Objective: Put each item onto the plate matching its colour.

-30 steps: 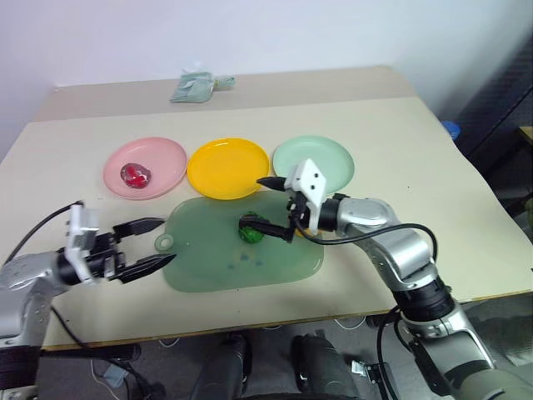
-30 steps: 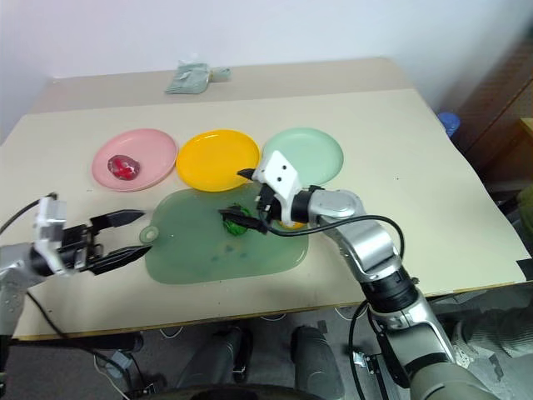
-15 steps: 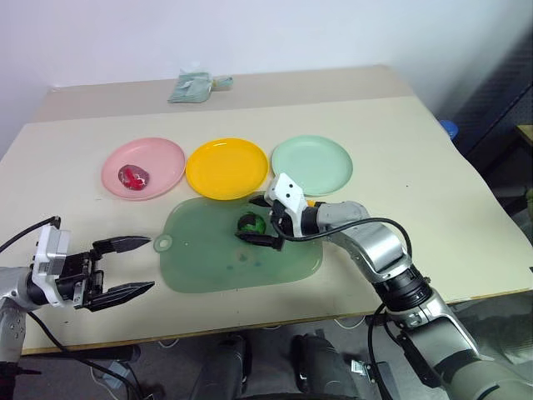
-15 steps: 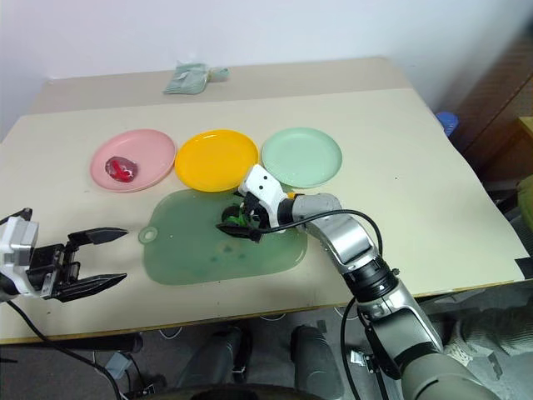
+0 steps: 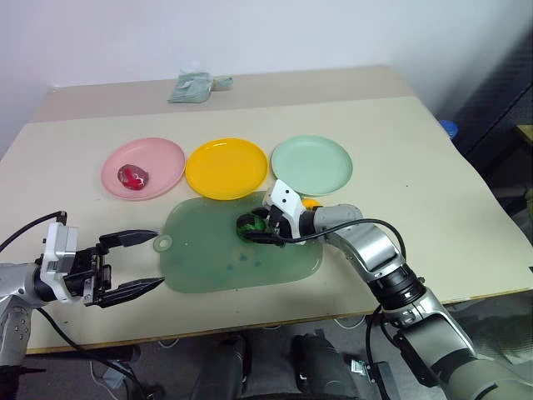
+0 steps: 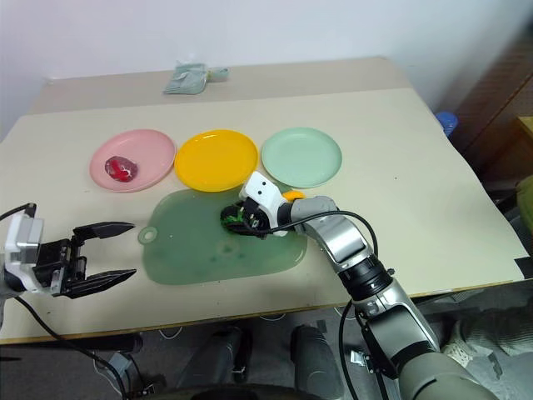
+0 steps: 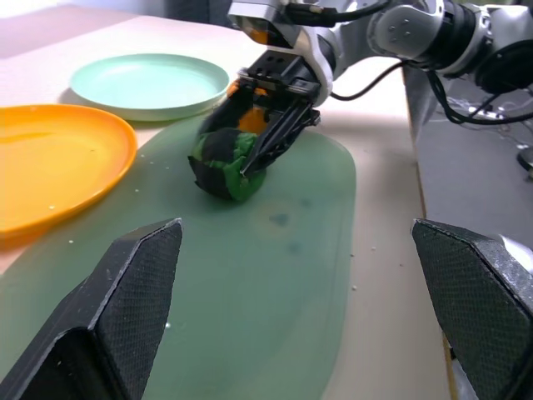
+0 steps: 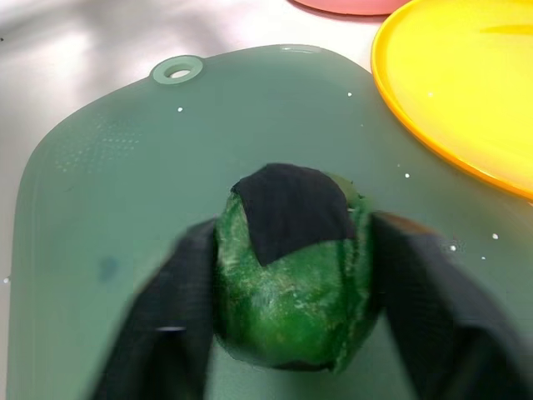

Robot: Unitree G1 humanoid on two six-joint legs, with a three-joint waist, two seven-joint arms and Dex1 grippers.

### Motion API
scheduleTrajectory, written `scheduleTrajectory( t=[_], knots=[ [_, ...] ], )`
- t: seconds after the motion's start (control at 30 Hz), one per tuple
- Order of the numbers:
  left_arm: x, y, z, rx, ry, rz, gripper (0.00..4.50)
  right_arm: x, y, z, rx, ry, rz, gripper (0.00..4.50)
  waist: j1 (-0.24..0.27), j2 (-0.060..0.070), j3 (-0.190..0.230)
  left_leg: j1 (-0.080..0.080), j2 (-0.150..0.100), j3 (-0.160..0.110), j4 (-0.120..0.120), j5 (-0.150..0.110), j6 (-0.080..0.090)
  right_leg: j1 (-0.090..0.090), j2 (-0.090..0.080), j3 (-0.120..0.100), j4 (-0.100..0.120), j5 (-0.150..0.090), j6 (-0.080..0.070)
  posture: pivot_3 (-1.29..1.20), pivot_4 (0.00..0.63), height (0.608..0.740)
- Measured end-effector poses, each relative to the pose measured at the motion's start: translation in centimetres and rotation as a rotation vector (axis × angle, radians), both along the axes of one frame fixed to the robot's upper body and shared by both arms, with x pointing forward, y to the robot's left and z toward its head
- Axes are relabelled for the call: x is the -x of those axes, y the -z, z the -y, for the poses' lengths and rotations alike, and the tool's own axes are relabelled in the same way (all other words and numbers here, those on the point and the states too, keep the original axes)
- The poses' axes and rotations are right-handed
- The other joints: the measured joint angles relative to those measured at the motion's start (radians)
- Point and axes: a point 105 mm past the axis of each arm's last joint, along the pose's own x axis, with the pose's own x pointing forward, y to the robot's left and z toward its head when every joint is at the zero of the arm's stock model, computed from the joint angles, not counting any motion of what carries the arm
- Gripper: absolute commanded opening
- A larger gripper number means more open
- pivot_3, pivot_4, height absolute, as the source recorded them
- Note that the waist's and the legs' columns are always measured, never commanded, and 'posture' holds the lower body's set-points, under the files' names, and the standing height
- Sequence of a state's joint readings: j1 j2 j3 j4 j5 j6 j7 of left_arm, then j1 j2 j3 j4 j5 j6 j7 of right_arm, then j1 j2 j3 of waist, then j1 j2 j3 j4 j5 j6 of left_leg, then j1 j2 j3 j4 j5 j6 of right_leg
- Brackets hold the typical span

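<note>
Left eye view | right pincer (image 5: 253, 229) clenched on dark green fruit (image 5: 251, 224), on green mat (image 5: 216, 258) at table (image 5: 400, 167) centre | left pincer (image 5: 141, 261) released, at 9 o'clock off mat | dark red fruit (image 5: 133, 176) on pink plate (image 5: 158, 158) | yellow plate (image 5: 226, 167), mint plate (image 5: 312, 164) at 12 o'clock | orange fruit (image 5: 310, 202) just behind right pincer

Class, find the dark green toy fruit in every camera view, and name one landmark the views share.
Left eye: green fruit mid-mat, in the right gripper.
Right eye: mid-mat.
Left wrist: centre.
Right wrist: centre, between the fingers.
Landmark: yellow plate.
</note>
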State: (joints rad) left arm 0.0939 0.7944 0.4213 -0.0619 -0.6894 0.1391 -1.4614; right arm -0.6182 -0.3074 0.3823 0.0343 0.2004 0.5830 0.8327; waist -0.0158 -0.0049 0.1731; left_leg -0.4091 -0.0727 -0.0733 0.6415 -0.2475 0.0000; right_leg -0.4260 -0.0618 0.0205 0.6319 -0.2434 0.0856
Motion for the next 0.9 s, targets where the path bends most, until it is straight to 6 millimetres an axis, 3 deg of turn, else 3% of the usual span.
scheduleTrajectory(
  t=[0.1,0.17,0.3,0.37,0.43,0.5,0.67,0.73,0.9],
  knots=[
    [-0.5,-0.1,0.2,0.021,-0.021,0.008,4.5,0.2,-0.3,-0.1,-0.017,-0.003,-0.015,2.29,0.001,0.0,0.0,0.0,0.0,0.0,0.0,0.0,0.0,0.0,0.0,0.0,0.0,0.0,0.0,0.0,0.15,0.74],
    [-0.9,-0.2,0.3,0.037,-0.041,0.01,4.5,0.6,-2.0,-0.5,-0.101,-0.016,-0.03,2.29,0.001,0.0,0.0,0.0,0.0,0.0,0.0,0.0,0.0,0.0,0.0,0.0,0.0,0.0,0.001,0.0,0.15,0.74],
    [-1.4,0.1,1.0,0.092,-0.067,0.012,4.5,0.2,-9.8,-0.7,-0.372,-0.016,0.034,2.29,-0.001,0.001,0.0,0.0,0.0,0.0,0.0,0.0,0.0,0.001,0.0,0.0,0.001,0.001,0.001,0.0,0.15,0.74],
    [-2.0,0.1,1.8,0.118,-0.082,0.028,4.5,-1.5,-14.5,0.7,-0.47,0.064,0.148,2.29,0.003,0.001,0.0,0.0,0.0,0.0,0.0,0.0,0.0,-0.001,0.0,0.0,0.001,0.001,0.001,0.0,0.15,0.74],
    [-2.4,0.5,2.0,0.117,-0.118,0.023,4.5,-3.2,-16.9,2.6,-0.517,0.166,0.234,2.29,0.005,-0.001,-0.001,0.001,0.0,-0.001,0.0,0.0,0.0,0.0,0.0,-0.001,0.0,0.001,0.001,0.0,0.15,0.74],
    [-3.3,0.9,2.2,0.111,-0.176,0.019,4.5,-5.5,-16.7,4.7,-0.487,0.282,0.286,2.29,0.006,-0.001,-0.001,0.001,-0.001,-0.001,0.0,0.0,0.0,0.0,0.0,-0.001,0.0,0.001,0.001,0.0,0.15,0.74],
    [-5.2,0.6,4.2,0.122,-0.239,0.055,4.5,-10.8,-11.3,9.4,-0.37,0.533,0.252,2.29,0.0,0.0,0.0,0.0,-0.001,0.002,0.0,0.0,0.0,0.0,0.0,0.001,0.002,0.001,0.001,0.0,0.15,0.74],
    [-6.0,0.0,5.0,0.114,-0.267,0.093,4.5,-12.1,-9.5,10.3,-0.335,0.584,0.244,2.29,-0.005,0.0,0.0,0.0,-0.001,0.003,-0.002,0.001,-0.001,-0.001,0.0,0.001,0.002,0.001,0.001,0.0,0.15,0.74],
    [-6.3,-0.1,5.8,0.1,-0.279,0.116,4.5,-13.5,-7.4,10.7,-0.284,0.634,0.25,2.29,-0.026,0.0,0.0,0.001,0.0,0.005,-0.007,0.002,-0.002,-0.003,0.0,0.002,0.002,0.001,0.001,0.0,0.15,0.74]
  ],
)
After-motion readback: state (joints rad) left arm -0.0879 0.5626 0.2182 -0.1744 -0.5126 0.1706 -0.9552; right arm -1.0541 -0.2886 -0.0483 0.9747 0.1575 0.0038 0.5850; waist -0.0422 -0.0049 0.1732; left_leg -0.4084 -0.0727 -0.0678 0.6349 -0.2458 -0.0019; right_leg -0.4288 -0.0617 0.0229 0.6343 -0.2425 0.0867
